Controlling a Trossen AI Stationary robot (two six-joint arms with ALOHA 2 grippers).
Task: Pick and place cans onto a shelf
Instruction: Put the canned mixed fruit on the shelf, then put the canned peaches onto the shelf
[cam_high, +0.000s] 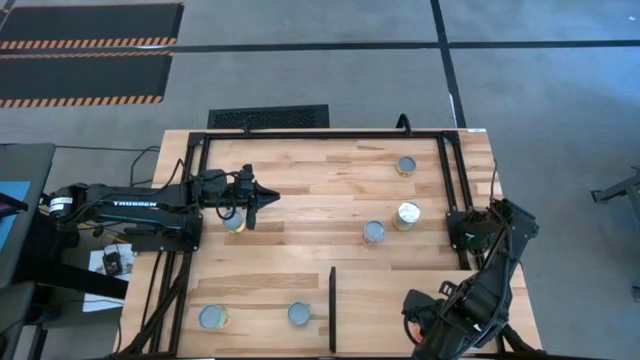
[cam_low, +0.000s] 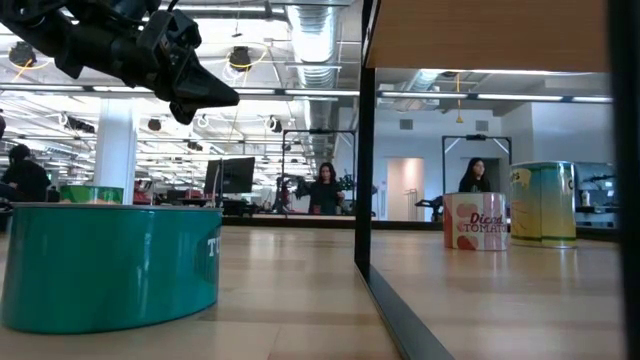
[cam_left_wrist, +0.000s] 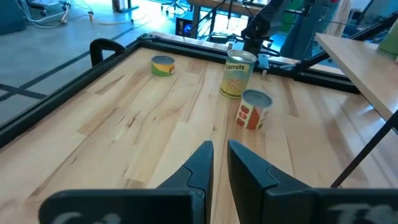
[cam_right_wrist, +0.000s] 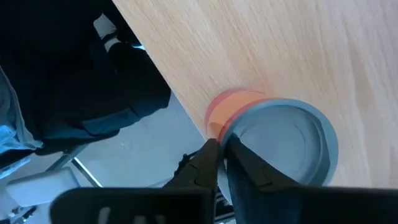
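Several cans stand on the tabletop: one (cam_high: 406, 165) far right, a taller one (cam_high: 407, 215) and one (cam_high: 373, 232) mid-right, two (cam_high: 213, 317) (cam_high: 299, 315) near the front edge, one (cam_high: 233, 220) under the left arm. The shelf (cam_high: 380, 300) is a pale panel beside a black divider (cam_high: 332, 308). My right gripper (cam_right_wrist: 224, 152) points down at a red-labelled can (cam_right_wrist: 283, 140) standing on the shelf (cam_right_wrist: 280, 50) near its edge. My left gripper (cam_left_wrist: 221, 165) hovers shut and empty above the table's left side. My right gripper comes from above, pointing down, with its fingertips (cam_right_wrist: 211, 155) close together at the rim (cam_right_wrist: 229, 134) of the red-labelled can's top, on the side nearest the shelf's edge. One fingertip is outside the rim, the other over the lid. The can stands upright on the shelf.
A black frame (cam_high: 320, 133) runs along the table's far edge and down both sides. The right arm (cam_high: 470, 300) folds over the shelf's right part. In the low view a teal can (cam_low: 110, 260) stands close at the front left, and people show in the room behind.
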